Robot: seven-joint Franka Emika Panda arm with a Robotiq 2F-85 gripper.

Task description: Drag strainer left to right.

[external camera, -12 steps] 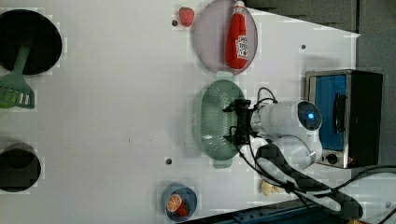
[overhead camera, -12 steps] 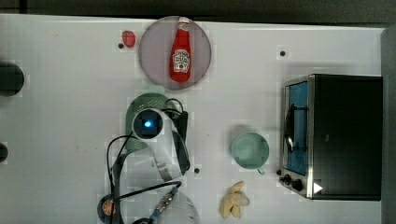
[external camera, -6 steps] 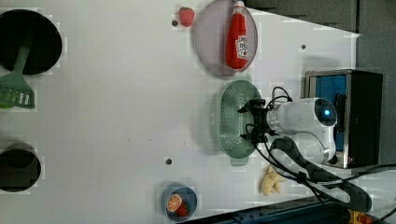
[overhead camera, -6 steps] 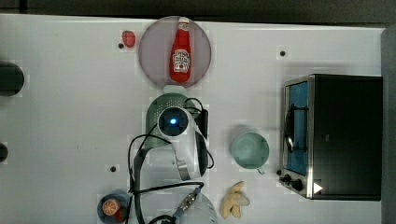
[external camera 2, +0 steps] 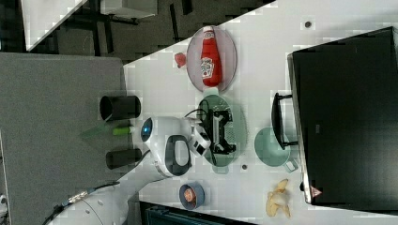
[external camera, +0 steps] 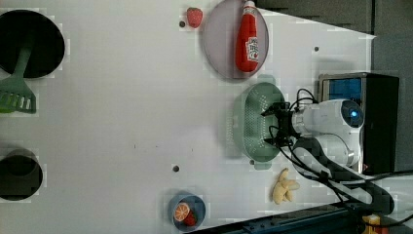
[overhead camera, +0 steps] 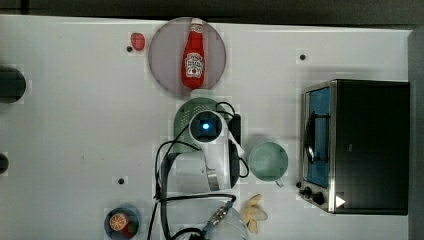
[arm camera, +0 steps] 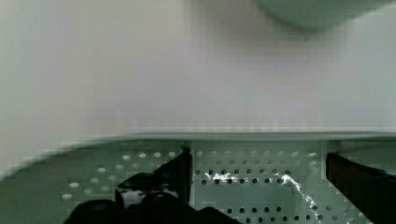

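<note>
Seen from the top view, going left to right across the white tabletop (overhead camera: 75,125): two dark round objects sit at the far nine o'clock edge, one larger (overhead camera: 10,85) and one smaller (overhead camera: 2,163). At seven o'clock sits one small blue bowl (overhead camera: 121,222) holding fruit pieces. At eleven o'clock lies one small red strawberry (overhead camera: 137,41). At twelve o'clock one round grey plate (overhead camera: 165,60) carries one red ketchup bottle (overhead camera: 193,55), lying flat.

Just below the plate, near the centre, is the one strainer (overhead camera: 186,114), a large pale mint-green oval plastic colander. The white robot arm (overhead camera: 210,155) covers much of it in the top view. In the left view its wide smooth rim, small tab handles at both ends and sunken centre dotted with rows of small holes are plain. It rests flat on the table, apart from the plate.

The one black gripper (external camera: 276,125) reaches down inside the strainer bowl, its two fingers (arm camera: 175,172) spread wide apart, holding nothing; in the wrist view the fingertips stand over the perforated floor next to the inner wall.

Right of the arm sits one round mint-green cup with a handle (overhead camera: 268,161). At five o'clock lies one peeled banana (overhead camera: 254,214). At three o'clock stands one black toaster oven with a blue-tinted glass door (overhead camera: 357,145).
</note>
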